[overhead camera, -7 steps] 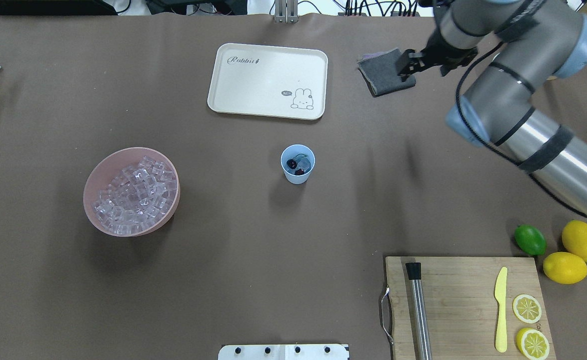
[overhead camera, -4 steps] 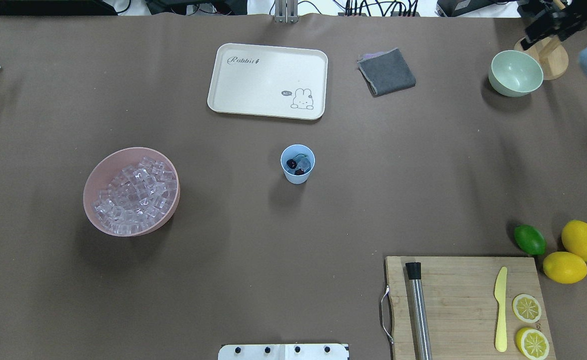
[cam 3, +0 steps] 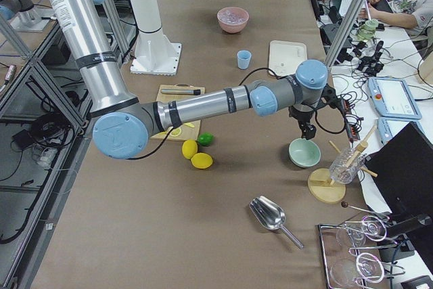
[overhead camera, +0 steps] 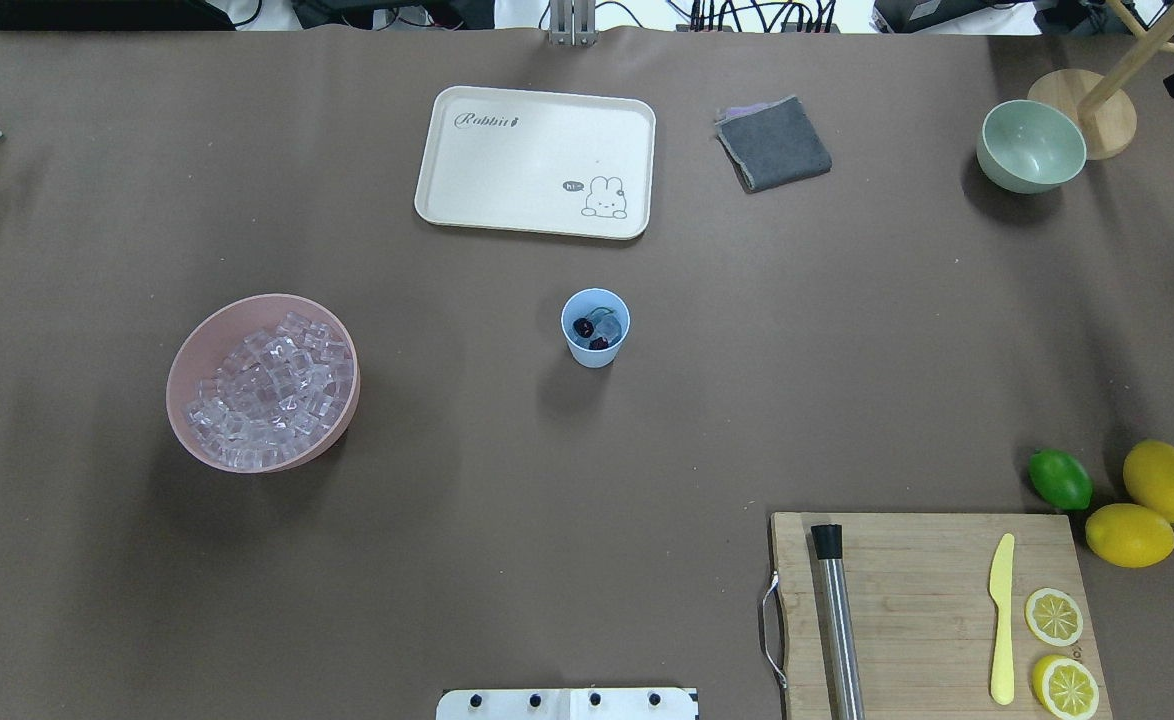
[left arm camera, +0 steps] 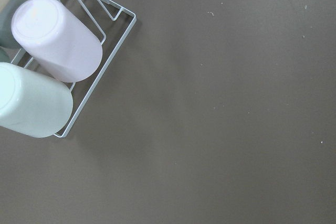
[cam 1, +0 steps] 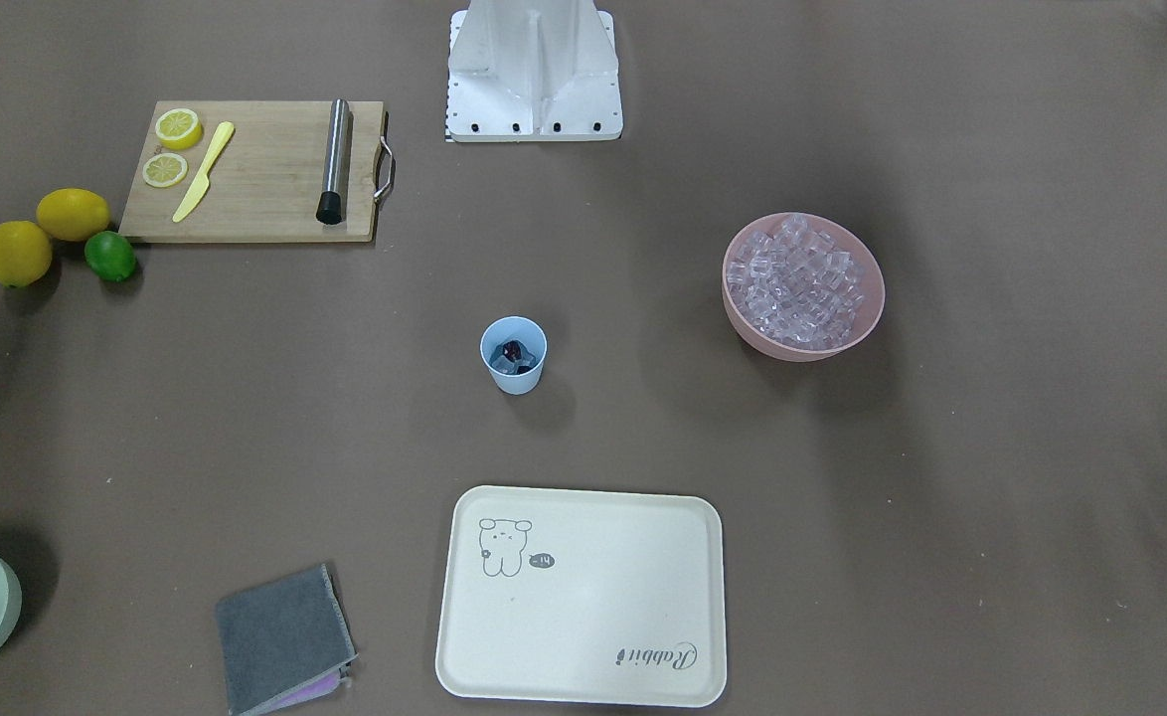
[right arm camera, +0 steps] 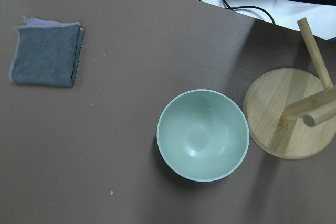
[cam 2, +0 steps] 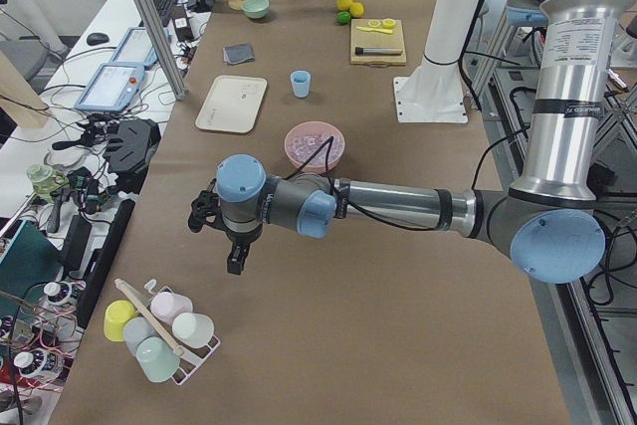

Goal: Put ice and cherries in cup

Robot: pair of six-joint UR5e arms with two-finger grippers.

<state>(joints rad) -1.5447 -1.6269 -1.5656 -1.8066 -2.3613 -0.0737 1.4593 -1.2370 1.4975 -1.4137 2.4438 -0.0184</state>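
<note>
Cup (overhead camera: 595,328): upright at mid-table, well apart from both grippers. Contents: cherries (overhead camera: 584,327), a dark pair with a green stem, and beside them a glassy piece of ice (overhead camera: 608,326). Whether more cubes lie beneath, cannot tell.

Left gripper (cam 2: 235,262): shows only from the table's end, jaws open. Just beside the jaws is a wire rack (left arm camera: 114,51) of upturned tumblers (left arm camera: 58,40). Farther off is the pink bowl (overhead camera: 175,380), heaped with cubes, and the cup lies beyond that.

Right gripper (cam 3: 308,130): jaws likewise open. Directly under the jaws is the pale-green bowl (right arm camera: 203,135), bare inside, with a wooden stand (right arm camera: 273,103) just beside it. A grey cloth (right arm camera: 46,53) is farther, the cup farthest.

Judgement: both ingredients are in the cup and neither gripper is near it. The task reads as done, unless more ice is wanted.
</note>
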